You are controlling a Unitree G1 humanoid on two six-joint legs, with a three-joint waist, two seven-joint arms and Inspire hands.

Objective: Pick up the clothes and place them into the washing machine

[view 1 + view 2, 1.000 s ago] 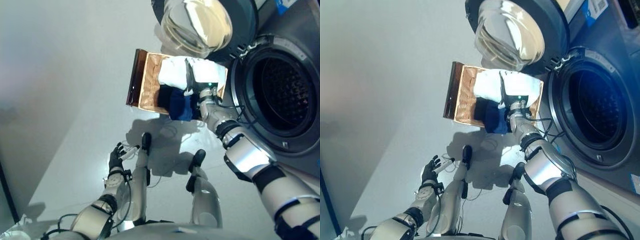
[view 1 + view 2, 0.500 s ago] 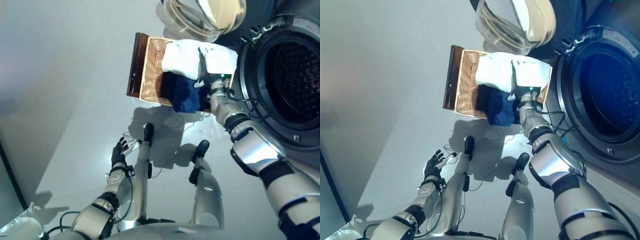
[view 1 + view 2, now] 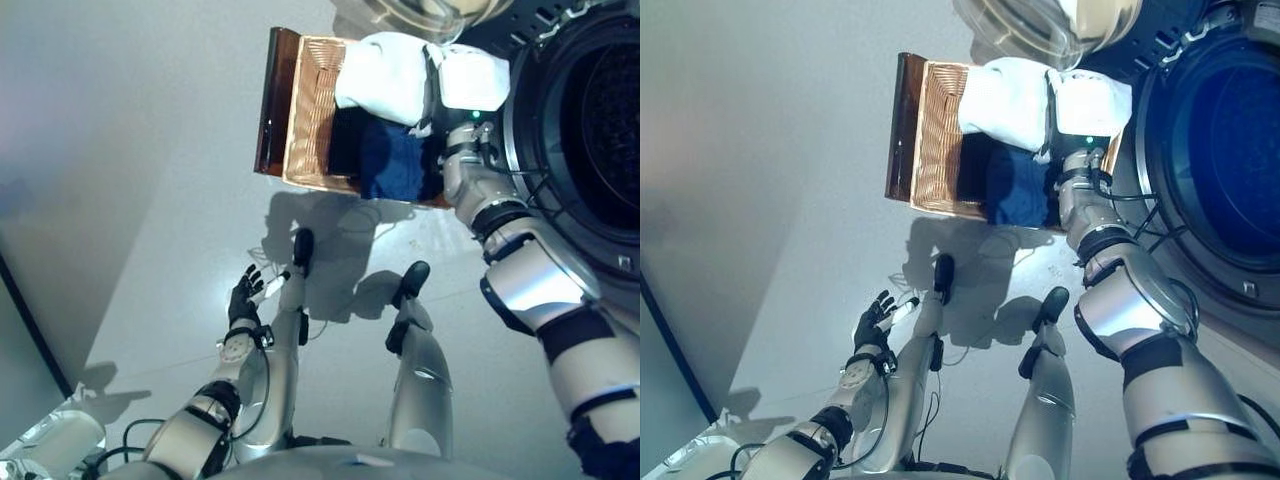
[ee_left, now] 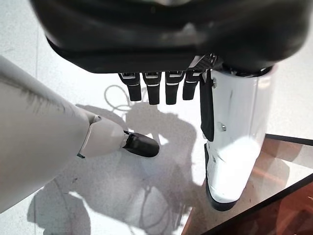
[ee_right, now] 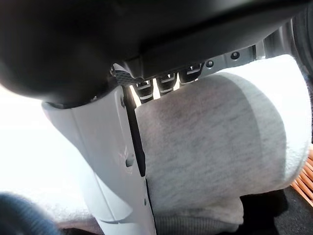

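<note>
No legible writing or labels appear on any item.

Item count: one wicker basket (image 3: 305, 110), three garments, one washing machine.

The basket sits on the floor in the upper centre of the left eye view, just beside the washing machine drum opening (image 3: 600, 120) at the upper right. The open glass door (image 3: 1040, 20) shows at the top edge.

The white garment (image 3: 385, 80) lies across the upper part of the basket. The dark blue garment (image 3: 390, 165) lies below it, also inside the basket.

The right hand (image 3: 445, 85) is lowered onto the white garment. In the right wrist view its white-covered thumb (image 5: 110, 161) lies against the grey-white cloth, with the fingers (image 5: 164, 83) past it; whether they grip the cloth cannot be told.

The left hand (image 3: 243, 298) hangs at the lower left above the floor, fingers straight and spread, holding nothing.
</note>
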